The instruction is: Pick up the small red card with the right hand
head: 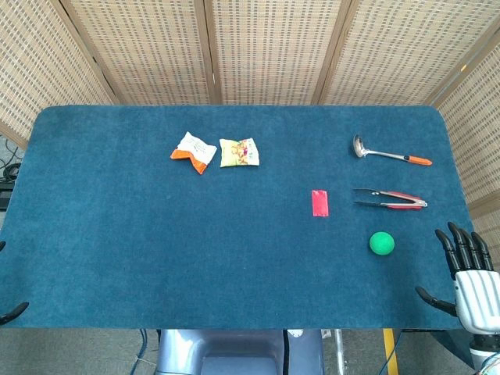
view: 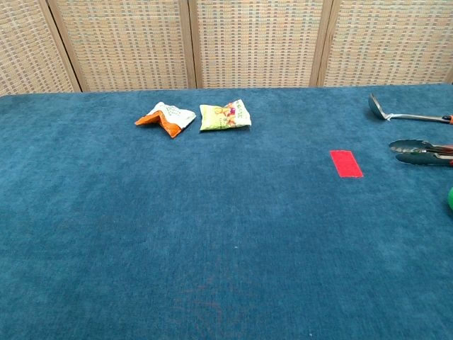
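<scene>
The small red card [head: 319,202] lies flat on the blue table [head: 156,258], right of centre; the chest view shows the red card [view: 346,163] too. My right hand [head: 467,269] hovers at the table's front right corner, fingers spread and pointing level forward, holding nothing. It is well to the right of the card and nearer the front edge. Of my left hand [head: 14,312] only a dark fingertip shows at the front left edge, so how it stands is hidden. Neither hand appears in the chest view.
A green ball [head: 381,243] sits between the card and my right hand. Red-handled tongs [head: 389,199] lie right of the card, with a ladle [head: 388,152] behind them. Two snack packets [head: 194,151] [head: 239,152] rest at the back centre-left. Wicker screens stand behind the table.
</scene>
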Tool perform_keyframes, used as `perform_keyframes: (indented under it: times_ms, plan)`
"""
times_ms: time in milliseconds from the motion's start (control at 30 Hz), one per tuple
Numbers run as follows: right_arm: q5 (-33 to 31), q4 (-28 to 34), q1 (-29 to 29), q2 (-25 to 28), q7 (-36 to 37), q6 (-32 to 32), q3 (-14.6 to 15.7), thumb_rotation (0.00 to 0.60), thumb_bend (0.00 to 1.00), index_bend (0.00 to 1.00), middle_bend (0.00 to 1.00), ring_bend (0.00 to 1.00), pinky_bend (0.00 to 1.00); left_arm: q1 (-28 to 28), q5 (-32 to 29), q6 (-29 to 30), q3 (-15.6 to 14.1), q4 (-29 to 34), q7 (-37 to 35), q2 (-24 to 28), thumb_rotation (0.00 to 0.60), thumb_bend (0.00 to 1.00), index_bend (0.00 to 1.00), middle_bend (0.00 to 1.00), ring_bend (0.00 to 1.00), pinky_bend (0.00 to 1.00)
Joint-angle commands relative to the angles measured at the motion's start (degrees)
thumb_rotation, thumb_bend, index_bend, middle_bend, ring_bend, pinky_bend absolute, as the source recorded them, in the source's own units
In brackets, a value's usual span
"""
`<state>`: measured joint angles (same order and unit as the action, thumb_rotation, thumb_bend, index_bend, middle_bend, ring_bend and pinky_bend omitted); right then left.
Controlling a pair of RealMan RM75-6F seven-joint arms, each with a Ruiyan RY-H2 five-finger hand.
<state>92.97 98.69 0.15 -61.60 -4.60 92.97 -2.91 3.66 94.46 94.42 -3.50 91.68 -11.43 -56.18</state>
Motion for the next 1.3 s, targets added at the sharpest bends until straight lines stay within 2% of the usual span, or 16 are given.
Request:
perform_keyframes:
  times_ms: [33, 167, 267, 433, 567, 700, 867, 1133, 1300]
  plan:
    - [0.1, 0.1, 0.3, 0.1, 0.0, -0.6, 0.1, 0.6, 0.0, 0.0, 0.0, 0.0, 0.0, -0.1, 0.0, -0.2, -0.1, 0.0, 0.0, 0.0, 0.6, 0.0, 0.0, 0.0, 0.0, 0.0]
    - [0.4, 0.5, 2.3, 0.3, -0.6, -3.6, -0.1, 0.6, 0.0, 0.0, 0.0, 0.0, 0.0, -0.1, -0.1, -0.1, 0.0, 0.4, -0.5, 0.2, 0.6, 0.0, 0.0, 0.0, 0.0, 0.0]
    - [-0.6, 1.4, 6.1, 1.0, -1.3, -8.8, -1.7, 0.6, 0.0, 0.0, 0.0, 0.0, 0.0, -0.5, -0.2, -0.6, 0.3, 0.7, -0.2, 0.2, 0.6, 0.0, 0.0, 0.0, 0.0, 0.0]
    - [-3.9, 1.1, 14.6, 2.3, 0.4, -19.4, -6.0, 0.6, 0.0, 0.02, 0.0, 0.0, 0.0, -1.6, -0.5, -2.4, 0.6, 0.8, 1.1, -0.2, 0.6, 0.0, 0.0, 0.0, 0.0, 0.0]
    - [-7.6, -2.1, 21.3, 0.9, 1.8, -27.3, -9.2, 0.6, 0.02, 0.08, 0.0, 0.0, 0.0, -2.1, -1.4, -3.5, 1.0, 1.3, 1.6, -0.3, 0.6, 0.0, 0.0, 0.0, 0.0, 0.0]
    - [-10.2, -8.3, 27.5, -4.5, 0.8, -33.6, -10.7, 0.6, 0.04, 0.16, 0.0, 0.0, 0.0, -2.7, -3.0, -4.5, 1.8, 1.6, 2.6, -0.8, 0.6, 0.0, 0.0, 0.0, 0.0, 0.0]
    - [-11.5, -18.2, 33.1, -12.7, -1.2, -39.2, -10.2, 0.6, 0.05, 0.23, 0.0, 0.0, 0.0, -3.3, -4.7, -5.7, 2.6, 2.2, 3.9, -1.1, 0.6, 0.0, 0.0, 0.0, 0.0, 0.0]
    - [-15.6, -33.3, 39.3, -24.7, -3.7, -46.0, -10.0, 0.6, 0.06, 0.23, 0.0, 0.0, 0.0, -4.6, -8.8, -8.3, 4.3, 3.8, 6.7, -1.4, 0.6, 0.0, 0.0, 0.0, 0.0, 0.0]
    - [-15.8, -40.4, 41.8, -30.0, -4.9, -46.5, -9.5, 0.6, 0.14, 0.23, 0.0, 0.0, 0.0, -5.2, -10.5, -9.7, 4.8, 4.3, 7.8, -1.5, 0.6, 0.0, 0.0, 0.0, 0.0, 0.0]
